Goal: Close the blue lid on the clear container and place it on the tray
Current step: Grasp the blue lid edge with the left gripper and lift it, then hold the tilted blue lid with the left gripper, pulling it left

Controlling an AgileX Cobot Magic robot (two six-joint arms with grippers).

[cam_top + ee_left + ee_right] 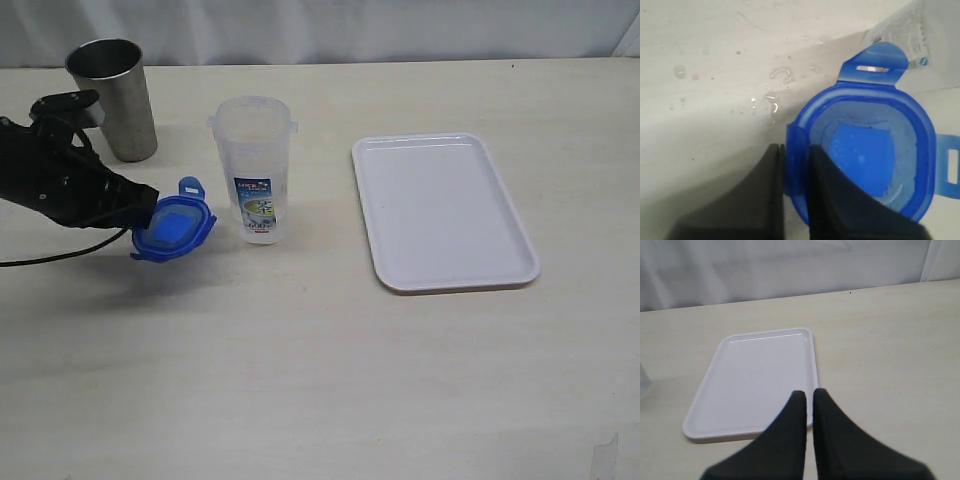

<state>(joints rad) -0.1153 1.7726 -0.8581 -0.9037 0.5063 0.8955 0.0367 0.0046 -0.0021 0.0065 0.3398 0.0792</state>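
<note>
- Surface: a pale, wood-grain table carries every item; a white curtain closes off the far edge behind the clear container
- Small water drops lie on the table beside the blue lid, as the left wrist view shows
- Clear container: stands upright on the table, mouth open, label facing the exterior camera
- Blue lid: just to the left of the container, close to its lower half but not touching it; it is tilted, hollow face toward the camera, one flap pointing up toward the container; its shadow lies on the table beneath
- Left gripper: reaches in from the left of the container and pinches the rim of the lid on the side away from it
- Steel cup: upright, behind and to the left of the container, just beyond the left arm
- A black cable trails from the left arm, further left of the container
- Tray: flat on the table, well apart to the right of the container
- Right gripper: fingers pressed together, seen only in its own wrist view, held back from the tray
</note>
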